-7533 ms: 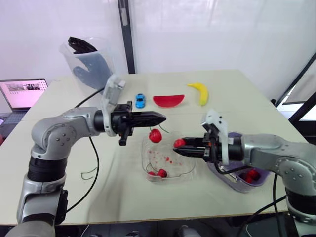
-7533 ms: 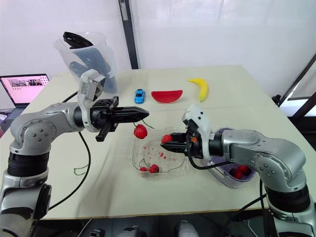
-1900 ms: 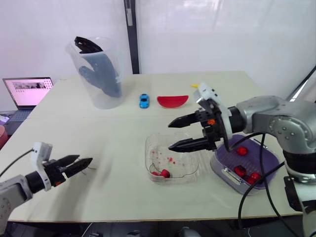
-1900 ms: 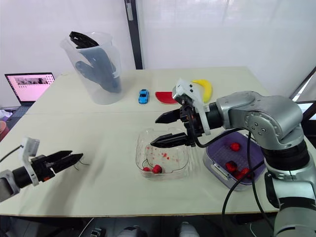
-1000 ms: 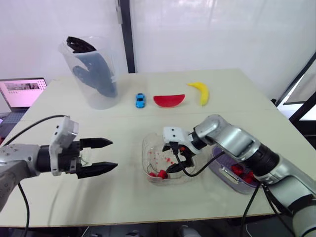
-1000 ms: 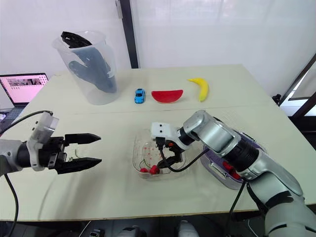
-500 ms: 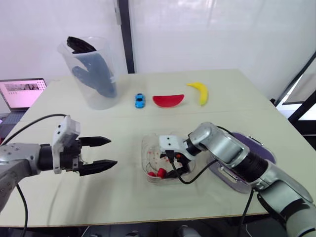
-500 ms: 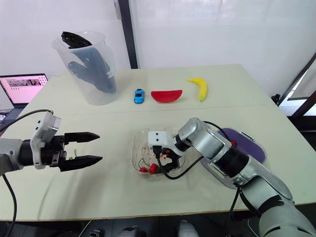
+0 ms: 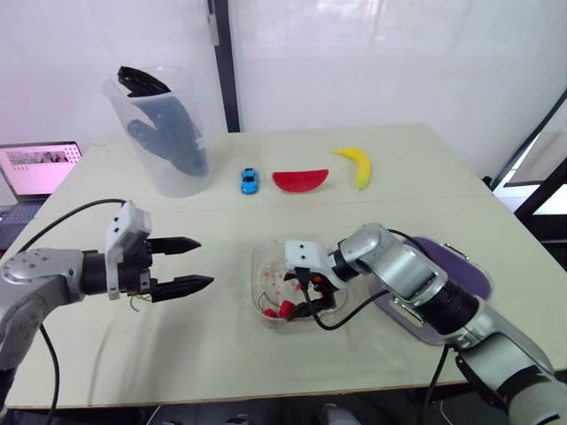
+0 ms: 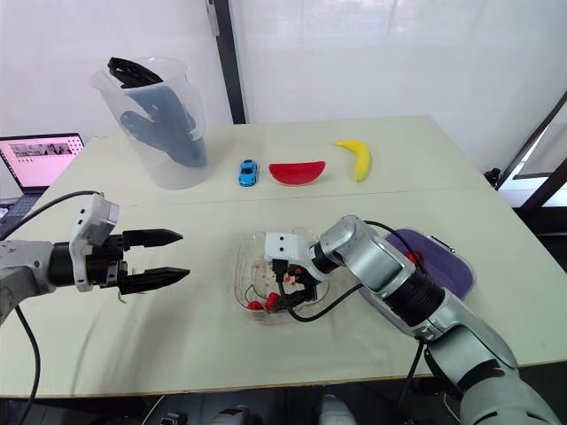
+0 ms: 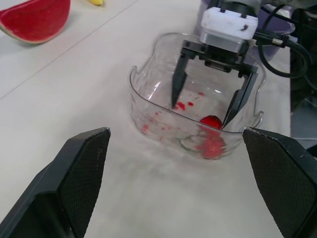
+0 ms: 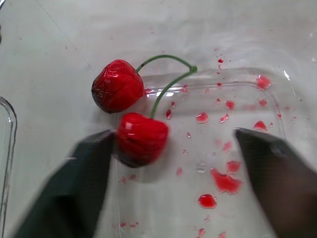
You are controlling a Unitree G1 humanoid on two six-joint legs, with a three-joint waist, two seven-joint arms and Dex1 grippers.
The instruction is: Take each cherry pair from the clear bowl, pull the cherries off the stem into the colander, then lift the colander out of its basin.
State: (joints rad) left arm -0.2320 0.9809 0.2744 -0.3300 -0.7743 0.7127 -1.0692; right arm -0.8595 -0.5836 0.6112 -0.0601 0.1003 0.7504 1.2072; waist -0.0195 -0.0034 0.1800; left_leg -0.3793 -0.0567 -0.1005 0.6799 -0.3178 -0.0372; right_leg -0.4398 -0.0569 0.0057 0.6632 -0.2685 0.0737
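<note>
The right hand (image 11: 200, 115) was down inside the clear bowl (image 9: 266, 262), spread wide and holding nothing. The cherry pair (image 12: 138, 134) lay on the bowl floor just ahead, close by 1 finger rather than centred, its stem arching away. The left hand (image 9: 204, 262), also spread and empty, hovered over the counter (image 9: 221, 354), well apart.
</note>
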